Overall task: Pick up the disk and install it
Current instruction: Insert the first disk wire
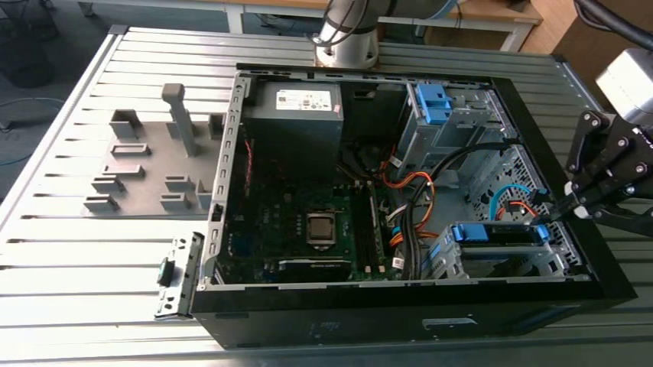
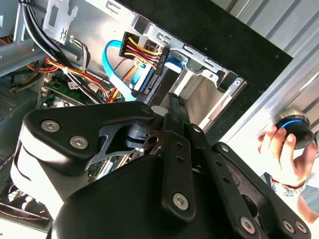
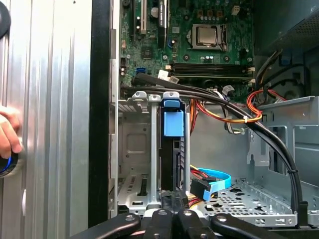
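Exterior view: open computer case [image 1: 408, 325] lying on a slatted metal worktop [image 1: 82, 260], with a grey moulded tray [image 1: 153, 164] on the worktop at the exterior view's left of the case. Inside the case, a green circuit board [image 1: 306, 229], a grey box [image 1: 296, 115] with a white sticker, orange and black cables [image 1: 408, 206] and a bare blue clip [image 1: 433, 103] in the far bay. Disk [image 1: 495, 233] standing on edge in the drive cage [image 1: 449, 260] at the near corner toward the exterior view's right, its blue frame uppermost. Gripper [image 1: 544, 222] reaching in from the exterior view's right, tips right at the end of the disk.

Second wrist view: black gripper [image 2: 172, 99] close up, pointing into the cage beside a blue ribbon cable [image 2: 112, 64] and a plug [image 2: 144, 50] with coloured wires. Outside the case, a hand [image 2: 279, 149] on a round knob [image 2: 295, 130].

First wrist view: disk [image 3: 172, 149] upright in the drive cage [image 3: 132, 149], blue tab toward the circuit board [image 3: 199, 20]. Gripper [image 3: 173, 199] touching the near end of the disk. The jaws are shut, not clamped on the disk.
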You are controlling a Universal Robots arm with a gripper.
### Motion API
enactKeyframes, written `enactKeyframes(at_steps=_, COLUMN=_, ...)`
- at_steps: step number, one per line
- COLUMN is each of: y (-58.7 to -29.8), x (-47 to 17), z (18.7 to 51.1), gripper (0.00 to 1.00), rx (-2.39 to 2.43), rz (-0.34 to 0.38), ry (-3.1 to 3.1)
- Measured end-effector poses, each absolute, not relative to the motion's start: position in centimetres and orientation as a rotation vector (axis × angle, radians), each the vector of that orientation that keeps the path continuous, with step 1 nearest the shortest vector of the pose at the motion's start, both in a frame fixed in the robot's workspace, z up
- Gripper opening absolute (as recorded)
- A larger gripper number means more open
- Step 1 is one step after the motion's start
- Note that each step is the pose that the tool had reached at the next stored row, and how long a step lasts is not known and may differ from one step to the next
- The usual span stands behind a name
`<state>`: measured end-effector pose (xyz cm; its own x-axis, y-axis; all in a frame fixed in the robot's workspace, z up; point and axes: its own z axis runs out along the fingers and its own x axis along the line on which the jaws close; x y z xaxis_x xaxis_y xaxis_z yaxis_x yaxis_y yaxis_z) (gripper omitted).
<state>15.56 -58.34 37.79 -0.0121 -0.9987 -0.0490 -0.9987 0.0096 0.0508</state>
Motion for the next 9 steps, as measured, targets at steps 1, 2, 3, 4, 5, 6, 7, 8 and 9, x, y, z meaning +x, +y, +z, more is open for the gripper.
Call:
enactKeyframes(at_steps=1, y=-58.34, x=15.56, z=37.79, gripper=0.11, rx=2.207, rz=-0.111, ry=-2.232)
enactKeyframes(at_steps=2, y=-58.34, x=15.56, z=37.79, gripper=0.11, rx=2.208, rz=-0.111, ry=-2.231)
enactKeyframes(at_steps=3, y=-58.34, x=15.56, z=37.79, gripper=0.11, rx=2.208, rz=-0.111, ry=-2.231)
enactKeyframes(at_steps=4, y=-58.34, x=15.57, z=37.79, gripper=0.11, rx=2.208, rz=-0.111, ry=-2.231)
enactKeyframes(at_steps=5, y=-58.34, x=15.57, z=37.79, gripper=0.11, rx=2.208, rz=-0.111, ry=-2.231)
enactKeyframes(at_steps=6, y=-58.34, x=15.57, z=37.79, gripper=0.11, rx=2.208, rz=-0.111, ry=-2.231)
enactKeyframes(at_steps=7, y=-58.34, x=15.57, z=37.79, gripper=0.11, rx=2.208, rz=-0.111, ry=-2.231)
enactKeyframes(at_steps=8, y=-58.34, x=15.57, z=37.79, gripper=0.11, rx=2.208, rz=-0.111, ry=-2.231)
enactKeyframes(at_steps=9, y=-58.34, x=15.57, z=37.79, gripper=0.17, rx=2.207, rz=-0.111, ry=-2.231)
